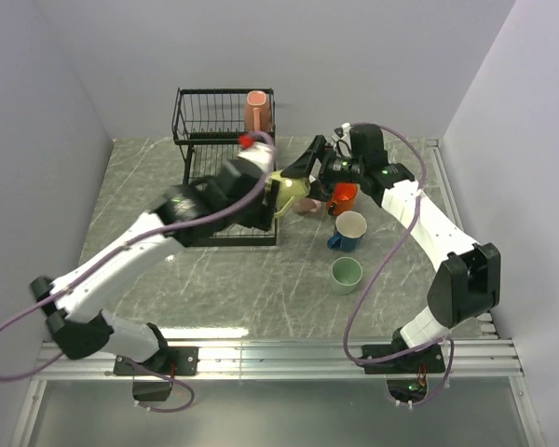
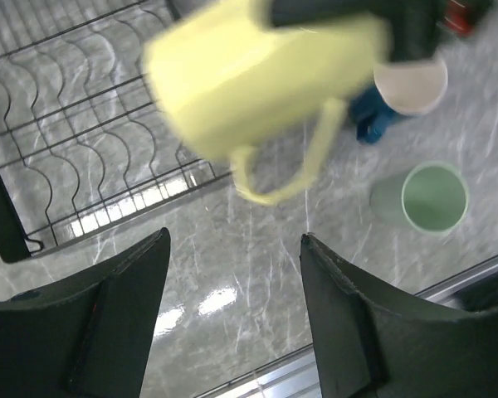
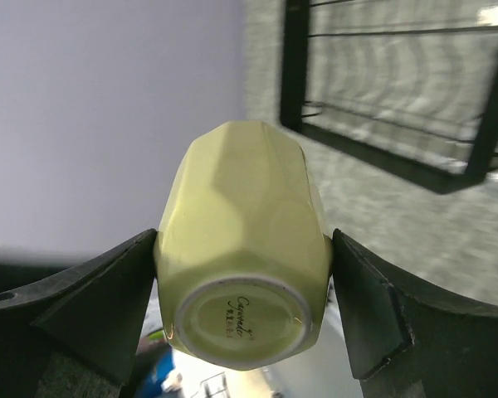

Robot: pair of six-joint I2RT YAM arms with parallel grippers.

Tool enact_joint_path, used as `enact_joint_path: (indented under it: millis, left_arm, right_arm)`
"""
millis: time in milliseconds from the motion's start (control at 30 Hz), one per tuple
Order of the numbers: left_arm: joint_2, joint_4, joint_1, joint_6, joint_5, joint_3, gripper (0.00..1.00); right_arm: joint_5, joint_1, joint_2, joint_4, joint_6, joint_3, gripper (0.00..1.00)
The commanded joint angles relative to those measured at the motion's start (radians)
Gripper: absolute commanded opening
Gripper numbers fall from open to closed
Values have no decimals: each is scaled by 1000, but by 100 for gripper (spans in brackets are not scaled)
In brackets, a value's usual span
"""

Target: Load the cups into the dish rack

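Loading is looking partly done from where I'm standing. Right tool [image 3: 246, 253] is clamping the yellow cup [image 3: 242, 207] by its sides, base facing back at the wrist and handle hanging down, in the air just beside the rack [image 1: 210, 116], at the right edge of its lower tray. Carrying it sideways is, I'd guess, leaving the mouth free to tip down onto the wires. Left tool [image 2: 234, 240] is gaping wide and holding nothing, looking at that cup from near the tray's corner, perhaps ready to steady it or take it over, though I'm only guessing.

Counting cups, I'm getting six. One pink cup [image 1: 256, 110] is sitting in the upper basket. One, the yellow, is in the air. Four are standing in a loose cluster on the surface [image 1: 261, 289] to the right of the rack, within the right arm's reach: a second pink cup [image 1: 307, 207], an orange cup [image 1: 343, 197], a blue cup [image 1: 350, 228] and a green cup [image 1: 346, 275]. One rack and two arms are sharing the job.
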Motion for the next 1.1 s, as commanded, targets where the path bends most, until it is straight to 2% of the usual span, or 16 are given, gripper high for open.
enact_joint_path:
  millis: [0,200,667,800,900,1067]
  left_arm:
    - [96,-134,-145,60,-216,102,69]
    - [241,-201,-297,88,-360,179,69]
    - [371,-144,-366,136,-444,216,65]
    - [413,-162,-379,120,-467,236,60]
    - [442,-176,-380,103,-504,235,52]
    - [474,-221,-380,56,-555,253,49]
  right_arm:
    - [76,7,9,-184,-134,123,0]
    - [142,12,20,-339,-198,180,0]
    - [-24,14,-24,-257,-96,89,0]
    - [-55,14,-26,-254,-83,92,0]
    - [-88,14,-30,-258,-77,94,0]
    - [-108,14,-36,-290,-102,94,0]
